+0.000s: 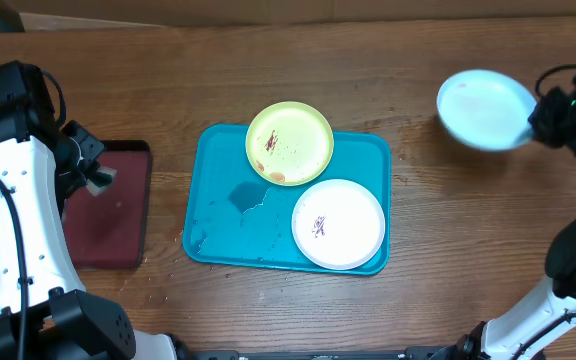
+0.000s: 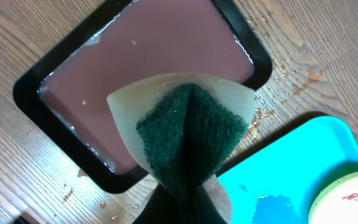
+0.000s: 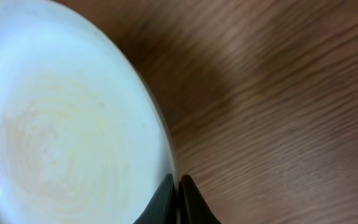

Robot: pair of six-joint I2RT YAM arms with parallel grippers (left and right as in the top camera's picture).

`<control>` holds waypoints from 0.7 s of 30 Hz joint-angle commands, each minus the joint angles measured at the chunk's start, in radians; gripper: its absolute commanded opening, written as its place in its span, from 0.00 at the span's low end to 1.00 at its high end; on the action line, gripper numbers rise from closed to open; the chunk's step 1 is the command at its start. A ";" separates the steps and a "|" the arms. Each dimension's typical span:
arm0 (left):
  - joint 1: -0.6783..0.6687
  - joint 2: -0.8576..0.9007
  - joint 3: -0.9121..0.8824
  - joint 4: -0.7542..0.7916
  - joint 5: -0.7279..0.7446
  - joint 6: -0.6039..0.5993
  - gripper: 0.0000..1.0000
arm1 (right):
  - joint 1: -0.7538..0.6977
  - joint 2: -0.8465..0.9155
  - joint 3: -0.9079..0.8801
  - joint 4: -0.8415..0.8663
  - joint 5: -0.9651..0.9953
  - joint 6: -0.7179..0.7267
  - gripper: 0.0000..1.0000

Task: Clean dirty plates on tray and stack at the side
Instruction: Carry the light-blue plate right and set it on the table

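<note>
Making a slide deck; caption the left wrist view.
Folded scouring sponge held above the maroon tray, turquoise tray corner at lower right.

The folded sponge (image 2: 188, 134) hides the fingertips of the left pincer (image 1: 93, 173) and part of the maroon tray (image 2: 135, 56). The turquoise tray (image 2: 291, 162) and lime-green plate (image 2: 347, 199) run off the left wrist view's corner. The pale blue plate (image 3: 61, 137) is blurred and cropped in the right wrist view.

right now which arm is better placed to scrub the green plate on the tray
Left. The left end effector holds the sponge just beside the turquoise tray, near the green plate. The right end effector is out past the tray's other side, shut on the pale blue plate rim.
</note>
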 commanded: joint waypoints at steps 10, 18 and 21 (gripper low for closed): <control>-0.002 -0.004 0.000 0.005 0.010 0.020 0.04 | 0.136 -0.029 -0.311 0.236 -0.016 0.007 0.09; -0.002 -0.004 0.000 0.007 0.017 0.020 0.04 | 0.204 -0.029 -0.311 0.237 -0.074 0.018 0.37; -0.002 -0.004 0.000 0.009 0.021 0.020 0.04 | 0.254 -0.029 -0.311 0.254 -0.105 -0.027 0.37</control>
